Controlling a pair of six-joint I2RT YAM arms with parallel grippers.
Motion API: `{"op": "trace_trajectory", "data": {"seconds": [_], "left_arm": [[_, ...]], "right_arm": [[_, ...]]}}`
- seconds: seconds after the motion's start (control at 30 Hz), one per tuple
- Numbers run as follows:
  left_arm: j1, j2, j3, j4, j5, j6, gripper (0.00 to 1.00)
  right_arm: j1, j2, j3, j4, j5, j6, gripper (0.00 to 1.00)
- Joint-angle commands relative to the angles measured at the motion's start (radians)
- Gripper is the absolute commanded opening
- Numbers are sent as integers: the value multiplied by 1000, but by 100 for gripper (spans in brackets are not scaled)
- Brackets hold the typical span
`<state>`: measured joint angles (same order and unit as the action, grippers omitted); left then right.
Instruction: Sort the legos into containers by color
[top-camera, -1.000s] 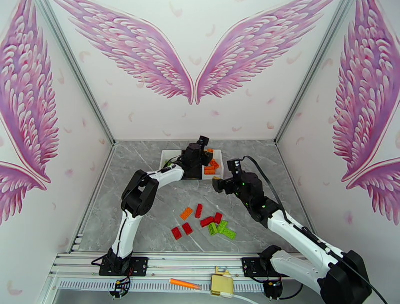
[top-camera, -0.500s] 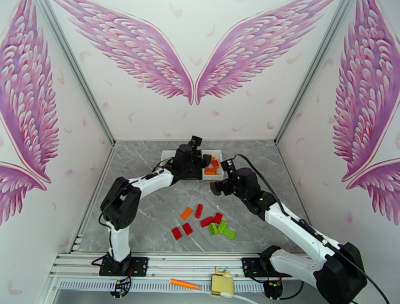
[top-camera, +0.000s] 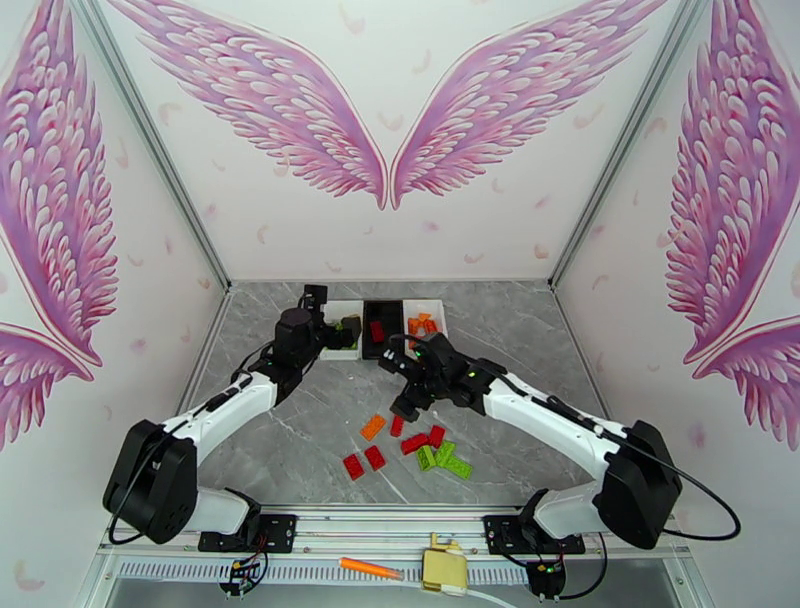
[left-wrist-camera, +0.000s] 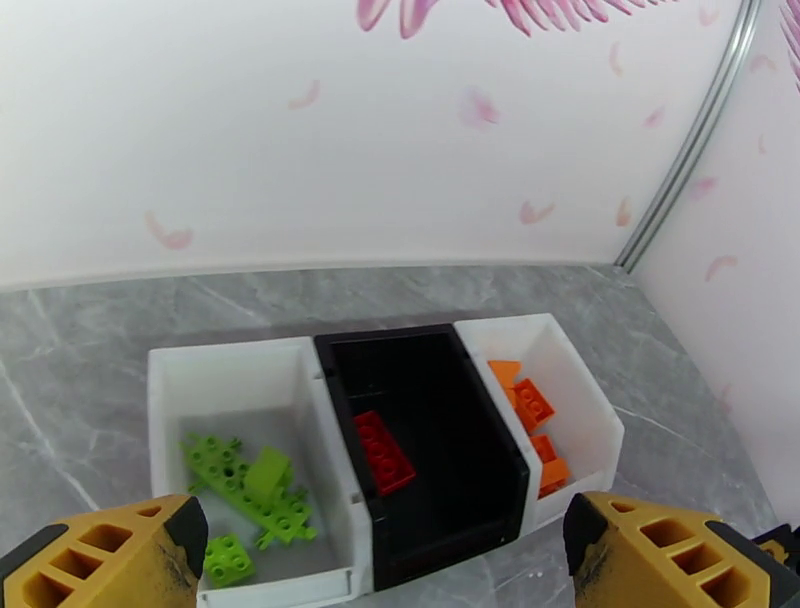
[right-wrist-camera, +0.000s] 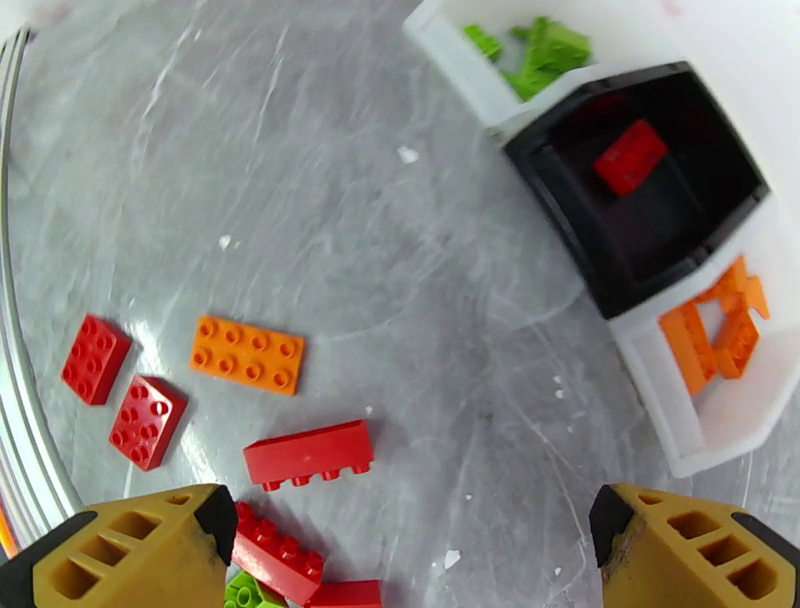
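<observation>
Three containers stand side by side at the back. The left white tray (left-wrist-camera: 160, 400) holds lime green legos (left-wrist-camera: 250, 480), the black tray (left-wrist-camera: 390, 336) holds one red lego (left-wrist-camera: 383, 452), and the right white tray (left-wrist-camera: 592, 405) holds orange legos (left-wrist-camera: 530, 405). My left gripper (top-camera: 348, 328) hovers open and empty just in front of the left white tray (top-camera: 335, 306). Loose legos lie mid-table: an orange one (right-wrist-camera: 248, 355), a long red one (right-wrist-camera: 308, 453), two red squares (right-wrist-camera: 96, 358) and green ones (top-camera: 445, 460). My right gripper (top-camera: 398, 385) hangs open above them, holding nothing.
An orange marker-like stick (top-camera: 370, 569) and a small beige box (top-camera: 443, 570) lie on the front rail, below the table edge. Winged wall panels close in the table on three sides. Bare grey tabletop stretches left of the loose legos.
My left gripper opened and drew back leftward from over the trays, uncovering a red lego in the black tray. My right gripper swung left and down toward the loose legos.
</observation>
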<state>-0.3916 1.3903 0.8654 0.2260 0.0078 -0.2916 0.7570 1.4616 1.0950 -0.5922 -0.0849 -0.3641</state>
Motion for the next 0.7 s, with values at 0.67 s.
{"op": "trace_trajectory", "data": {"seconds": [0.67], "left_arm": [[108,-99,-65,-53,1,-1,99]], "right_arm": [[102,438,225,-228,38,-150,100]]}}
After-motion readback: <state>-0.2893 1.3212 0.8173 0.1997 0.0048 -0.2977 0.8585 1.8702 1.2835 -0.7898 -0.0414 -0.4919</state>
